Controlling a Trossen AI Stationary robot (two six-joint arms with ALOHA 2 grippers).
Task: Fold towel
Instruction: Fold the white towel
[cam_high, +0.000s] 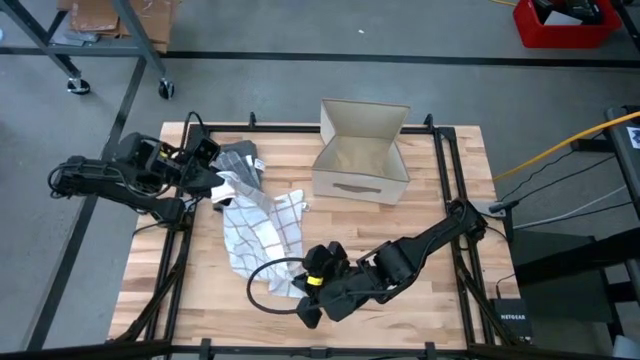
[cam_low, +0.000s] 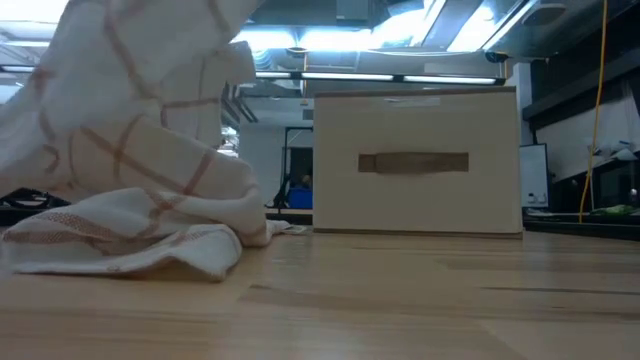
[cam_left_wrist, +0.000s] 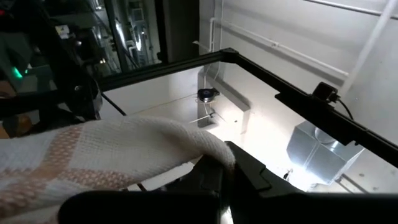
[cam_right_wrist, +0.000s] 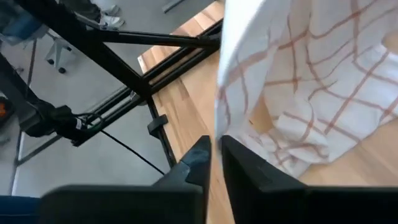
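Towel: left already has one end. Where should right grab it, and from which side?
Judging by the high view, the towel runs diagonally from the left gripper toward the right gripper. Grab the free near-edge corner, approaching from the table's right, where the cloth is raised off the table.

An open cardboard box (cam_high: 361, 150) stands on the wooden desk (cam_high: 455, 300) toward its far edge, a slot handle cut in its front wall. A red bin (cam_high: 563, 22) sits on the floor beyond. A yellow cable (cam_high: 560, 144) trails off the desk's right side.
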